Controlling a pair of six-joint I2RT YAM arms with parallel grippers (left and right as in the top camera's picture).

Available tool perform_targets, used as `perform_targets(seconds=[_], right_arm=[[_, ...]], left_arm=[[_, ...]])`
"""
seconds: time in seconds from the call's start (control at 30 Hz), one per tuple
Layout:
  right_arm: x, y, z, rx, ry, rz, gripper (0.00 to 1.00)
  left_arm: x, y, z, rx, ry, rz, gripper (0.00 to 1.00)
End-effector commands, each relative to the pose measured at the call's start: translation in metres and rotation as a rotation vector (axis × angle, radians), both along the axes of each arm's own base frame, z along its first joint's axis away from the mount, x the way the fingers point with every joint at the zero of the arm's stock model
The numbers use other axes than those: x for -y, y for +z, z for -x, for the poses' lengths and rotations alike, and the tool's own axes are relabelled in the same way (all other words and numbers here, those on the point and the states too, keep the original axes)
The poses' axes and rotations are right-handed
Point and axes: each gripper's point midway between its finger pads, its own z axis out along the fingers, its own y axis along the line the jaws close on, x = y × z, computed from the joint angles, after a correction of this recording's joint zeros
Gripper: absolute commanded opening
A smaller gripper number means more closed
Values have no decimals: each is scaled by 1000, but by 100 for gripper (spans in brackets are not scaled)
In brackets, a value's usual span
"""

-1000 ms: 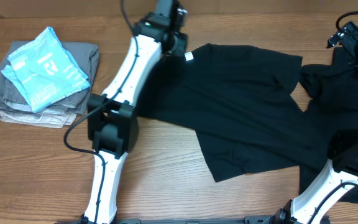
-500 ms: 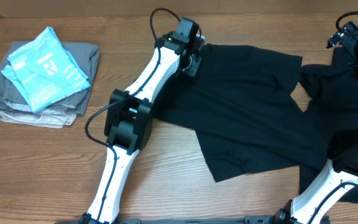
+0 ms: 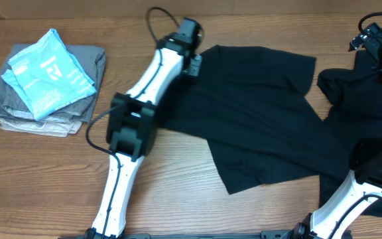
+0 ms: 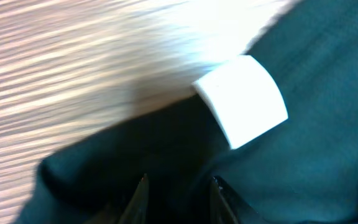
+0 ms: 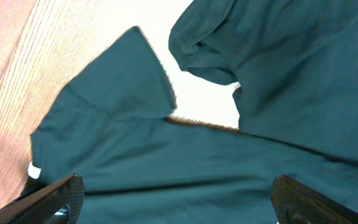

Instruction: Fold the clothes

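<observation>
Garments of grey and beige cloth (image 3: 18, 116) lie folded in a stack at the left end of the light-brown wooden table (image 3: 178, 179), with a light-blue garment with white print (image 3: 48, 73) on top. Well to the right of them, a plain black short-sleeved T-shirt of soft fabric (image 3: 257, 113) lies spread across the middle of the table, collar at the far side. The left gripper (image 4: 179, 190) is at that collar, its jaws part open on the black cloth just beside the small white neck label (image 4: 241, 102). Further right, a second black T-shirt (image 3: 367, 113) lies rumpled at the table's right end, a strip of bare wood showing between it and the first shirt's sleeve. The right gripper (image 5: 182, 199) hangs above this far right corner with its jaws spread wide, gripping nothing.
</observation>
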Motion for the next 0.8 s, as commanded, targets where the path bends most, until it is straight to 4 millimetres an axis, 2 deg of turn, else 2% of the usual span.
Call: perform_targets(seconds=[0.0,0.27,0.37,0.43,0.5,0.6,0.7,0.77], right_arm=[[1,5,-1,15,1,13,100],[1,5,-1,15,1,13,100],[1,5,-1,15,1,13,100],[1,5,-1,15,1,13,100],[1,5,-1,15,1,13,100],[1,5,-1,15,1,13,100],[1,5,-1,15,1,13,100],[1,5,-1,15,1,13,100]], left_arm=[[-86,-54,1,-126,200,-16,35],[-143,-51,-2,-167,319,41,36],[-143,-33,-10,-140,316,64,38],[-135,-5,-24,-85,298,98,39],[-121,31,-39,-9,268,141,41],[-92,101,-58,140,210,201,45],[-61,169,-59,264,150,242,46],[-44,208,-46,306,116,259,47]])
